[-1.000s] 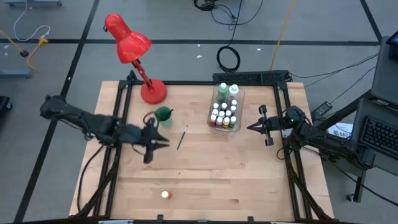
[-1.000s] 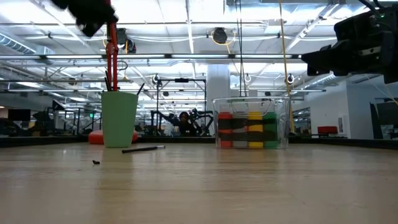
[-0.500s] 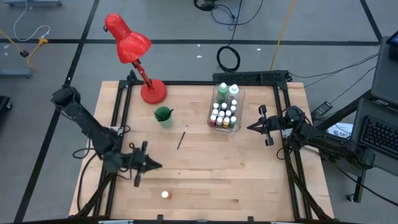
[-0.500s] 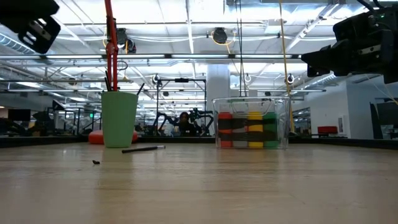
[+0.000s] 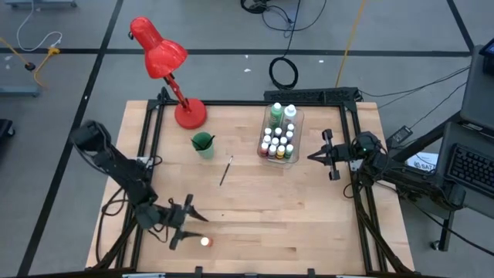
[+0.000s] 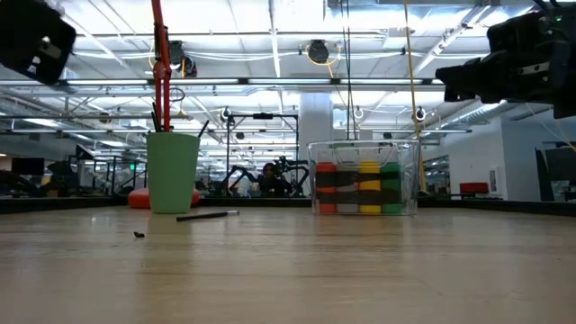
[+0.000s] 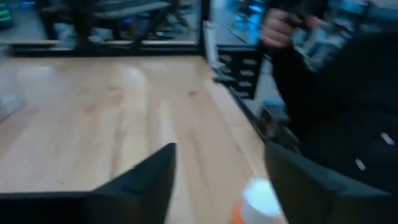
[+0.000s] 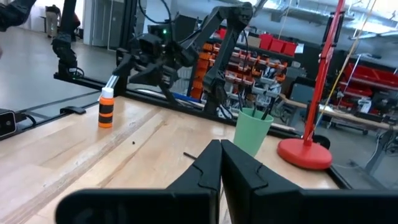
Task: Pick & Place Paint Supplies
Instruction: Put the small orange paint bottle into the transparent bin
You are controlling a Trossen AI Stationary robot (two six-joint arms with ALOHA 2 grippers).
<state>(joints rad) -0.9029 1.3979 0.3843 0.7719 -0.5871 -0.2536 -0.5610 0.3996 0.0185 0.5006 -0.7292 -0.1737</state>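
A small orange paint bottle [image 5: 205, 242] with a white cap stands upright on the table near its front edge. My left gripper [image 5: 194, 226] hovers open just left of it. In the left wrist view the bottle [image 7: 257, 200] shows between the two spread fingers, touching neither. A thin dark paintbrush [image 5: 226, 171] lies flat mid-table. The clear bin [image 5: 279, 133] at the far right holds many small bottles and two larger ones. The green cup [image 5: 203, 143] stands left of it with brushes inside. My right gripper [image 5: 312, 158] waits shut near the right edge.
A red desk lamp [image 5: 166, 66] stands at the far left corner, its base [image 8: 305, 152] behind the cup. A black frame runs along the table's edges. Bare wood lies between the brush and the front edge.
My left gripper has left the spot beside the green cup and swung toward the table's near edge, ending next to the orange bottle. Its fingers have opened wide on arrival. The right arm has kept still.
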